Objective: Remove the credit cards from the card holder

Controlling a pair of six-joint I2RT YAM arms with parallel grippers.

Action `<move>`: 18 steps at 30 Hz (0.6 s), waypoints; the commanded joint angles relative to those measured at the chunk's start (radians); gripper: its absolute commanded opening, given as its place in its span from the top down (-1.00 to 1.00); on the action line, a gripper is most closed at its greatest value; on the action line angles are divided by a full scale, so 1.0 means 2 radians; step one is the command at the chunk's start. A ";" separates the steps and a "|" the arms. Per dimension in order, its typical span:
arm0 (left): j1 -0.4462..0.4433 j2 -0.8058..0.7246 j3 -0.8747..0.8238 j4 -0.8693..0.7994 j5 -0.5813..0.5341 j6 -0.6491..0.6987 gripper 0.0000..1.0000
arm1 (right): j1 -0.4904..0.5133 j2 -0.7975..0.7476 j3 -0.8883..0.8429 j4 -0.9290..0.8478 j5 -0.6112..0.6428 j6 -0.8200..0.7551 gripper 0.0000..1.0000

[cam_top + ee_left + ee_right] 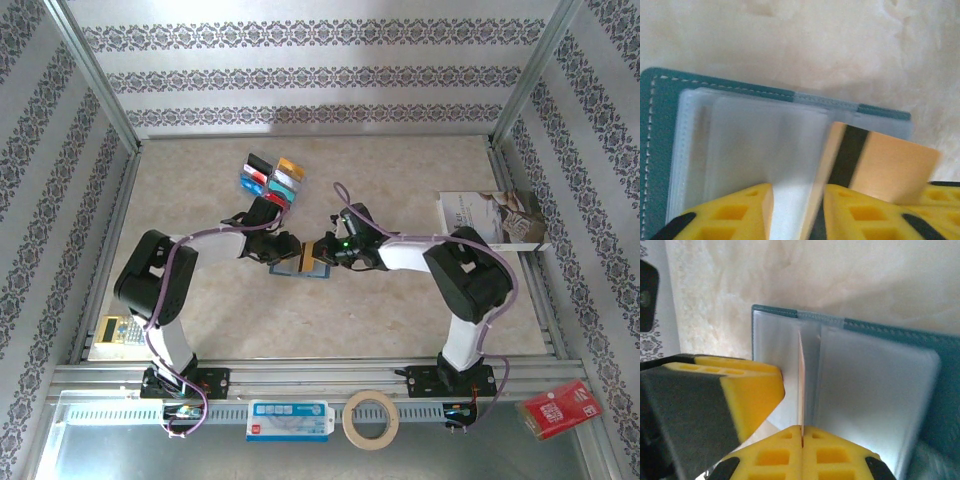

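The card holder (660,150) lies open at the centre of the counter (400,320), long axis 9-to-3. The right end effector (802,434), at its 2 o'clock, pinches the gold-orange credit card (890,165), apparently upright. The left end effector (797,197), at 10 o'clock, stands narrowly parted.

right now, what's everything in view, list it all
holder: 1, teal-blue with clear sleeves, open at table centre
orange card: 1, orange with a black stripe, held above the holder
loose cards: about six, mixed colours, behind the holder
booklet: 1, white and brown, table's right edge
yellowish item: 1, near left corner, too small to identify
tape roll: 1, cream, front rail
white box: 1, white and blue, front rail
red packet: 1, red, front right
left gripper: 1, yellow fingers, apart over the sleeves
right gripper: 1, yellow fingers, shut on the orange card's edge
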 commanded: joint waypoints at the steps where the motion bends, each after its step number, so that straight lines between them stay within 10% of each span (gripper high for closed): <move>1: 0.000 -0.046 -0.009 -0.002 -0.004 -0.005 0.16 | -0.012 -0.047 -0.025 0.007 0.022 -0.013 1.00; 8: 0.019 -0.115 -0.042 0.104 0.074 -0.066 -0.38 | -0.031 -0.102 -0.042 0.052 -0.019 0.003 1.00; 18: 0.021 -0.141 -0.044 0.160 0.124 -0.104 -0.48 | -0.054 -0.126 -0.005 0.084 -0.082 0.029 1.00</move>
